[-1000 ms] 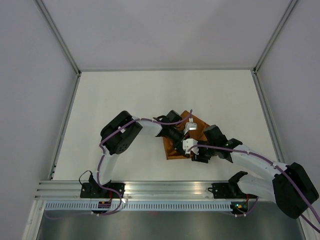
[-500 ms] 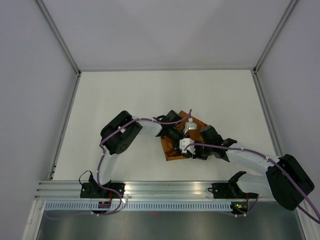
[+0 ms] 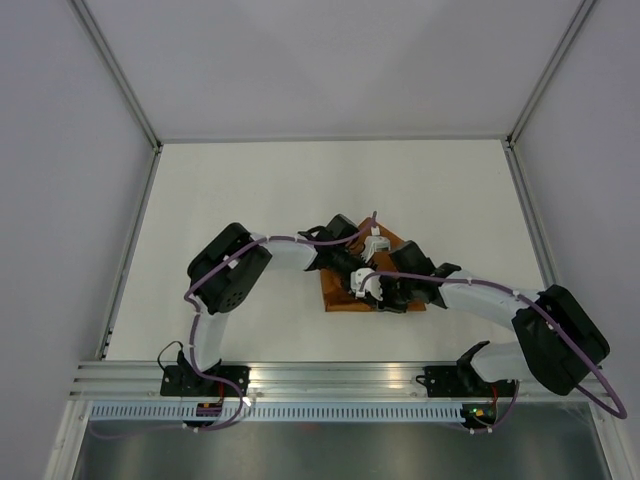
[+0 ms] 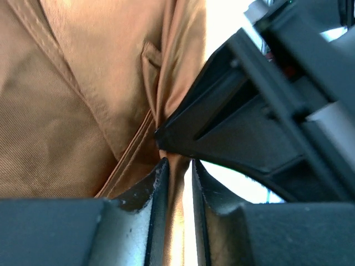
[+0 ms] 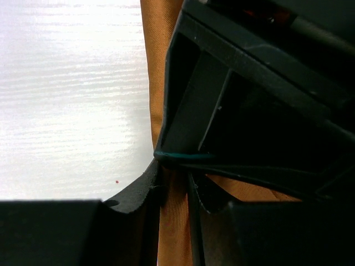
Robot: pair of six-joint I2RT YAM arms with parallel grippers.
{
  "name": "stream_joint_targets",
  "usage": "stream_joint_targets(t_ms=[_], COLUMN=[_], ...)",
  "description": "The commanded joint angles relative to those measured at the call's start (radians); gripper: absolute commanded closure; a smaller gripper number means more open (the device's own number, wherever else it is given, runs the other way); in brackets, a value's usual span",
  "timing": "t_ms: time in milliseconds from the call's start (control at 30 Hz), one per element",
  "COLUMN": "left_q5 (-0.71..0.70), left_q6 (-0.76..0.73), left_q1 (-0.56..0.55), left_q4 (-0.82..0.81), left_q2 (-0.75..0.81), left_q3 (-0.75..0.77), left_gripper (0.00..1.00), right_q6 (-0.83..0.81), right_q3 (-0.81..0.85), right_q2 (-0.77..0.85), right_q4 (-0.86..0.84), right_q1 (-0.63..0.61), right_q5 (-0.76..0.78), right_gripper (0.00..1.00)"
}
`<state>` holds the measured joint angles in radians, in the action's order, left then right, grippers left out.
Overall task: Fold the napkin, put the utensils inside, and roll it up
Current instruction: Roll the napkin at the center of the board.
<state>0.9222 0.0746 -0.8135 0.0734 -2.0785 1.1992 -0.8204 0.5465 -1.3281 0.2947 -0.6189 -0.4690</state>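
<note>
The orange-brown napkin (image 3: 338, 297) lies bunched near the table's middle, mostly under both arms. My left gripper (image 3: 357, 268) and right gripper (image 3: 366, 286) meet tip to tip over it. In the left wrist view a standing fold of the napkin (image 4: 66, 111) runs between the left gripper's (image 4: 177, 165) jaws, which stand slightly open, with a bright slit beside the cloth. In the right wrist view the right gripper (image 5: 175, 173) is shut on the same ridge of napkin (image 5: 176, 233), just below the black body of the left gripper (image 5: 249, 100). No utensils are in view.
White tabletop (image 3: 230, 200) surrounds the cloth, bounded by grey walls at the left, right and far sides. An aluminium rail (image 3: 330, 375) with the arm bases runs along the near edge. The right gripper's black body (image 4: 255, 127) crowds the left wrist view.
The right arm has shifted slightly left beside the left gripper, and its jaws have narrowed onto the cloth ridge. The left jaws have eased apart from shut.
</note>
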Motion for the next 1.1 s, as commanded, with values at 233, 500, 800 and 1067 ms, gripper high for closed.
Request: stream_joint_targets(t_ms=[233,500,800,1067], left_q5=[-0.158,-0.535,-0.839,-1.155], left_q6=[0.102,0.114,-0.013,-0.242], left_q1=[0.112,0.218,0.148,-0.188], left_q4=[-0.133,-0.287,-0.411,-0.537], left_q2=[0.221,0.542,0.81,0.79], left_q3=[-0.081,-0.269,-0.477,-0.589], left_gripper=[0.74,0.71,0.68,0.63], right_q6=[-0.026,-0.118,-0.306,-0.28], right_q3=[0.016,0.148,0.449,0.592], right_q2=[-0.154,-0.302,-0.629,-0.781], right_q4=[0.104,0.273,0.629,0.702], right_q1=[-0.002,0.071,0.217,0.24], right_q5=[-0.028,-0.129,-0.243,-0.22], right_gripper=[0.89,0.89,0.89,0.89])
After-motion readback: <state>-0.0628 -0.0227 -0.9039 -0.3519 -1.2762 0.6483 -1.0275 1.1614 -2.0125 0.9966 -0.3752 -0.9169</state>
